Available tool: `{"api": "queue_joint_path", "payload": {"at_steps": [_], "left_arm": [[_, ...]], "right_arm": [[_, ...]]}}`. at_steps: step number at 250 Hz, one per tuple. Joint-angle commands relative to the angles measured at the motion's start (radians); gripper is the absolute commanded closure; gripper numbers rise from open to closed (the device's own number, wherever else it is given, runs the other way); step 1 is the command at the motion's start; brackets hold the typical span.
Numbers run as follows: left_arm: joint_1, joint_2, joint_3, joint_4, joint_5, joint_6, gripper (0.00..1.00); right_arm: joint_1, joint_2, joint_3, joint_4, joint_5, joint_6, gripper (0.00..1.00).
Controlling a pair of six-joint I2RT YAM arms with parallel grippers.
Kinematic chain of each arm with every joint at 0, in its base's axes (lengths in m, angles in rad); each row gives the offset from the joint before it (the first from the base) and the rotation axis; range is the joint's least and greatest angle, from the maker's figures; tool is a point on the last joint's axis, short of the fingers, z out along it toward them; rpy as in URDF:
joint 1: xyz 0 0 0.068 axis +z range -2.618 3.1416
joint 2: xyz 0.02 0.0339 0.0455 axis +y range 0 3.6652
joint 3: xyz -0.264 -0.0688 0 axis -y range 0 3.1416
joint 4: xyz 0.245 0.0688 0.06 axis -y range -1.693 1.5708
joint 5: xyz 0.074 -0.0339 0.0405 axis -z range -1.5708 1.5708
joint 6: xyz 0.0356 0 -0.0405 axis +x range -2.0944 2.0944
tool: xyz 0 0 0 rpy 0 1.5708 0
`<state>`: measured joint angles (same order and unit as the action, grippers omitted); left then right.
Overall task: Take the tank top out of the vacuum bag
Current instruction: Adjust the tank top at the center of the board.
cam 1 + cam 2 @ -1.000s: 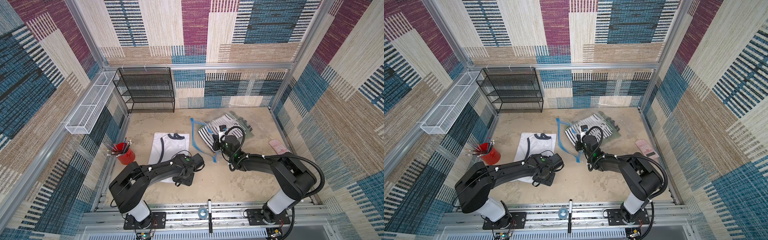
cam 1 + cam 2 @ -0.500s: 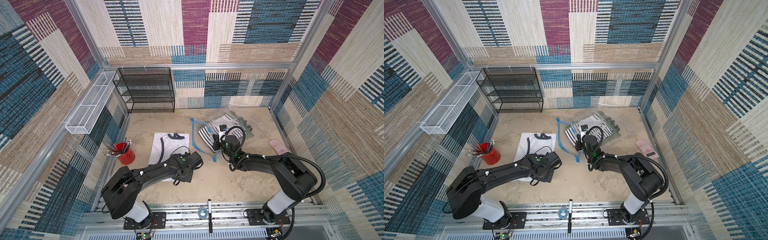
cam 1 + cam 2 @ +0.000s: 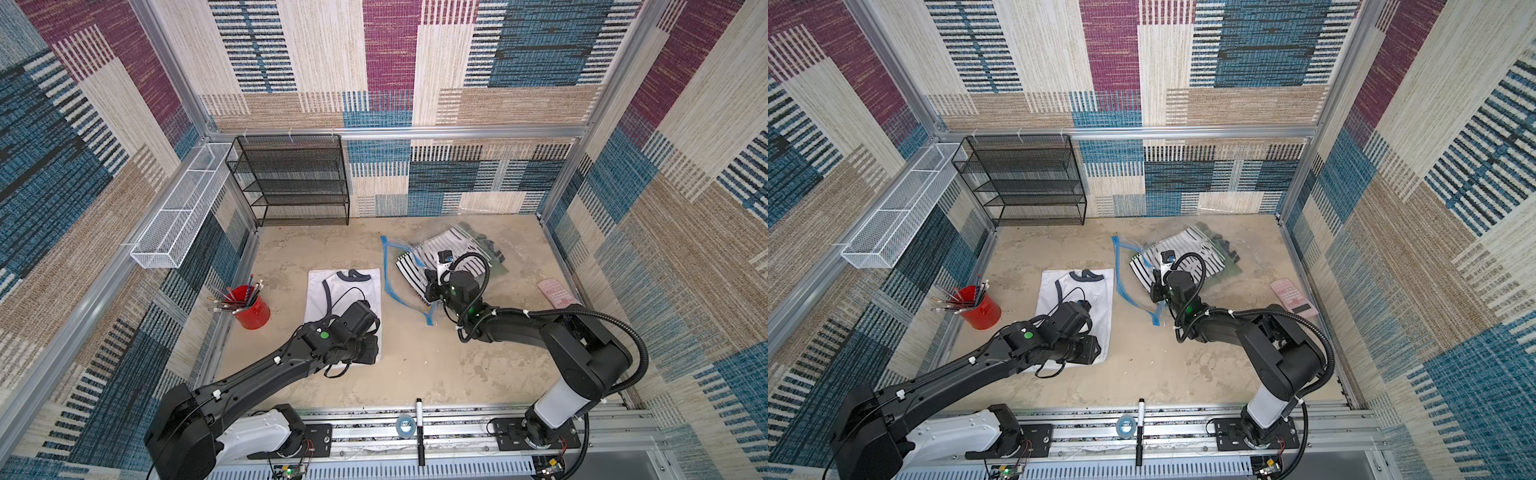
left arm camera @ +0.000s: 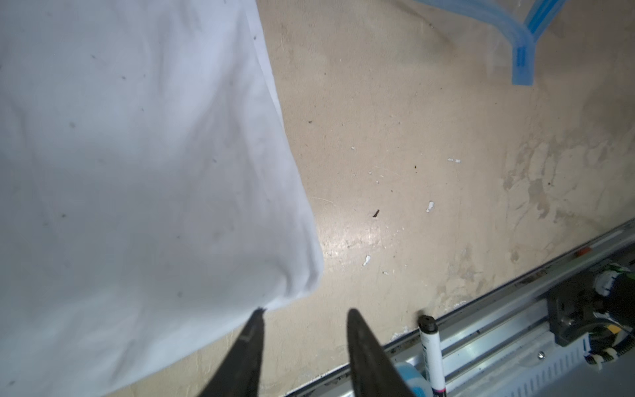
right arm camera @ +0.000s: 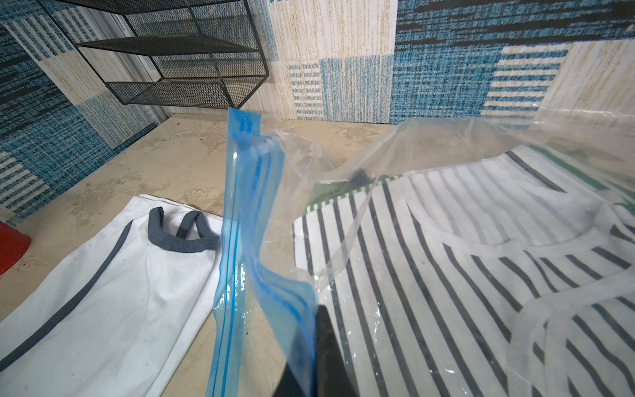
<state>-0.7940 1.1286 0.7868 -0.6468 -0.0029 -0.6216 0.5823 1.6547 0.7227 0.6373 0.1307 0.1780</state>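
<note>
Beige tabletop (image 3: 415, 374) inside patterned walls; the white tank top (image 3: 316, 307) lies flat and wholly outside the vacuum bag (image 3: 457, 241), just beside its blue zip strip (image 5: 240, 223), so the job looks done bar letting go; the left gripper (image 4: 305, 312) stands spread at the top's lower corner, both fingertips well above the hem; the right gripper (image 5: 309, 343) is pinched on the zip strip; risks, as I judge them: a left arm pulling away low could snag the hem and rumple the top; a right arm lifting without releasing would drag the bag and its striped shirts (image 5: 446, 257) across the top
</note>
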Motion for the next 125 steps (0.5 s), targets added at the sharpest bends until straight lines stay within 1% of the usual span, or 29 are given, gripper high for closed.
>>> {"api": "queue_joint_path", "payload": {"at_steps": [1, 19, 36, 51, 70, 105, 125], "left_arm": [[0.009, -0.066, -0.007, -0.084, -0.170, -0.038, 0.55], [0.044, -0.114, -0.024, -0.159, -0.272, -0.097, 0.57], [0.122, -0.132, -0.040, -0.223, -0.306, -0.144, 0.63], [0.217, -0.126, -0.067, -0.242, -0.286, -0.141, 0.66], [0.300, -0.104, -0.102, -0.232, -0.261, -0.122, 0.67], [0.377, -0.048, -0.168, -0.160, -0.217, -0.115, 0.67], [0.413, 0.007, -0.199, -0.121, -0.193, -0.130, 0.66]], "right_arm": [[0.001, 0.004, 0.010, 0.018, -0.002, -0.001, 1.00], [-0.001, 0.005, 0.011, 0.019, -0.004, -0.001, 1.00], [-0.001, 0.009, 0.011, 0.020, -0.005, 0.000, 1.00], [-0.001, 0.010, 0.013, 0.017, -0.007, 0.000, 1.00], [-0.002, 0.008, 0.014, 0.015, -0.006, 0.000, 1.00], [-0.001, 0.004, 0.012, 0.015, -0.006, -0.001, 1.00], [-0.001, 0.003, 0.012, 0.016, -0.008, -0.001, 1.00]]}}
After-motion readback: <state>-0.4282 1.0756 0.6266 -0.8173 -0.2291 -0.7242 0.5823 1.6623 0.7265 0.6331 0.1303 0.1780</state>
